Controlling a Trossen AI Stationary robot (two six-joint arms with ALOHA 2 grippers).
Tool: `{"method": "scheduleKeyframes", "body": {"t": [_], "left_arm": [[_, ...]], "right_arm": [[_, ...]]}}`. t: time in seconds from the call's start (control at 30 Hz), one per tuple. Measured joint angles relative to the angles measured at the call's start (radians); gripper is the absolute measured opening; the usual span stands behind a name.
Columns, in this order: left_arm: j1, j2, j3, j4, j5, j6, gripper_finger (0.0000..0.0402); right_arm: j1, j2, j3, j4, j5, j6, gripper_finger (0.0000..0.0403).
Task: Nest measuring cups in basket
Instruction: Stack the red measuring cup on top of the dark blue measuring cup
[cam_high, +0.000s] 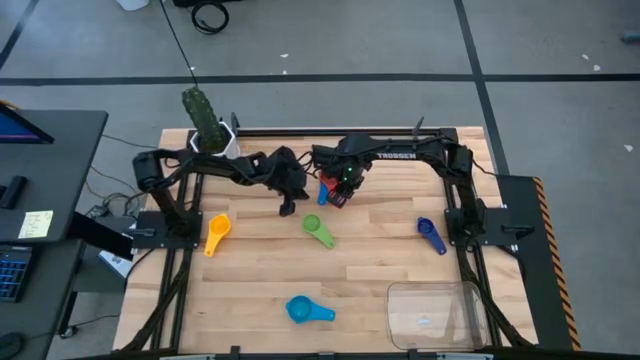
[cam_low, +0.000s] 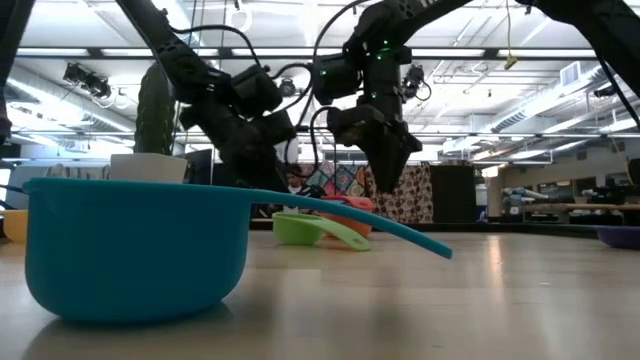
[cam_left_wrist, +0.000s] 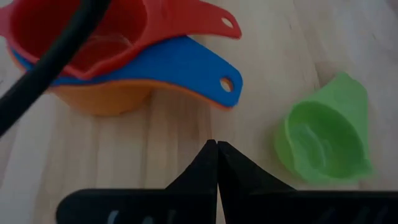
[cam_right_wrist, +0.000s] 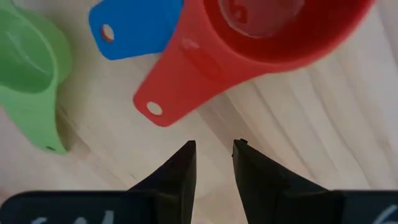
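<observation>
Plastic, light and stiff, the red measuring cup atop its stack looks easiest pinched by its flat handle, at twelve o'clock from the right tool, parted and empty; the left tool is clenched on nothing.

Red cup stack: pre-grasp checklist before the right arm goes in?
1. Right gripper open: ok, a narrow gap shows between its fingers.
2. Aligned with the red cup: not yet, its handle slants to the left of the finger gap in the right wrist view.
3. Stack seated: ok, the red cup sits in a blue cup, which sits in an orange one.
4. Left gripper clear of the stack: cannot tell, it is shut and close beside it.
5. Green cup out of the path: ok, apart from the stack.
6. Basket ready: ok, no cups in it.
</observation>
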Motion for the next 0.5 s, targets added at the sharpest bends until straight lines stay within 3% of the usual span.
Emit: {"method": "scheduleKeyframes", "body": {"t": [0.5], "left_arm": [[0.0, 0.123, 0.045, 0.056, 0.066, 0.032, 0.0005]], "right_arm": [[-0.045, 0.003, -0.064, 0.077, -0.045, -0.096, 0.011]]}}
